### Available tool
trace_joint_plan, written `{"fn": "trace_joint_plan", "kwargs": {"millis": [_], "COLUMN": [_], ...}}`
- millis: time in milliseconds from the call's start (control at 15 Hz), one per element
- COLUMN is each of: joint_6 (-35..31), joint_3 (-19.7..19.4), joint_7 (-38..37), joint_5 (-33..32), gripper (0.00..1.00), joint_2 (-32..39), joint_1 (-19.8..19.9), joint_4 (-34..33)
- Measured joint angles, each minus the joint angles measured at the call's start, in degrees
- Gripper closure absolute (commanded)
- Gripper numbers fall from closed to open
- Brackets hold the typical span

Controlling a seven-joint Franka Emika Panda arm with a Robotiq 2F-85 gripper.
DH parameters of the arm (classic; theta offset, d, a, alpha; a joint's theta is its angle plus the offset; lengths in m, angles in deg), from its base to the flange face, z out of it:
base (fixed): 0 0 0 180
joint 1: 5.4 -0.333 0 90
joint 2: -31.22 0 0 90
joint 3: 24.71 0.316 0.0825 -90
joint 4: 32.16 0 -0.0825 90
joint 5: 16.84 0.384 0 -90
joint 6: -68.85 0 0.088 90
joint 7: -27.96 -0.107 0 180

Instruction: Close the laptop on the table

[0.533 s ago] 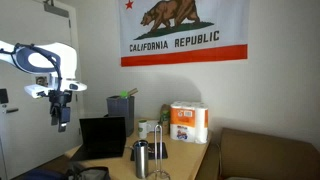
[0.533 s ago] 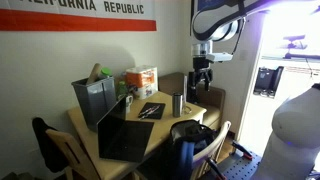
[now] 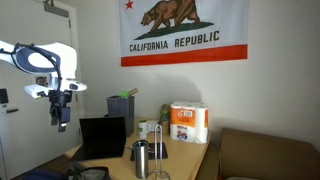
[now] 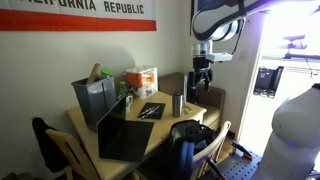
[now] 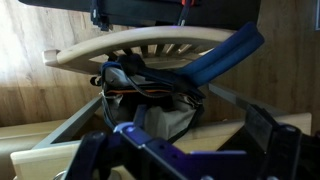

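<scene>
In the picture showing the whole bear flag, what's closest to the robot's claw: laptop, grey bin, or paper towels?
From the gripper:
1. laptop, on the table's near end.
2. grey bin, behind the laptop.
3. paper towels, at the table's far end.

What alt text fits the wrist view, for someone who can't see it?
A curved wooden chair back fills the upper part of the view, with a blue strap and an open backpack next to it. The blurred gripper, fingers apart, frames the bottom edge.
</scene>
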Motion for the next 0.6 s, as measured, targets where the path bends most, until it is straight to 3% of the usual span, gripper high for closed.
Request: {"fn": "trace_joint_plan", "kwargs": {"millis": [333,600], "joint_6": [-1.3,-11.5], "joint_3": [0.1,1.2], "joint_7": [3.1,12.2], "joint_5": [0.0,-0.3], "gripper": [0.00,0.00], "joint_2": [1.7,13.7], "joint_1": [-0.2,-3.3], "joint_4": [-0.6,-6.2]}}
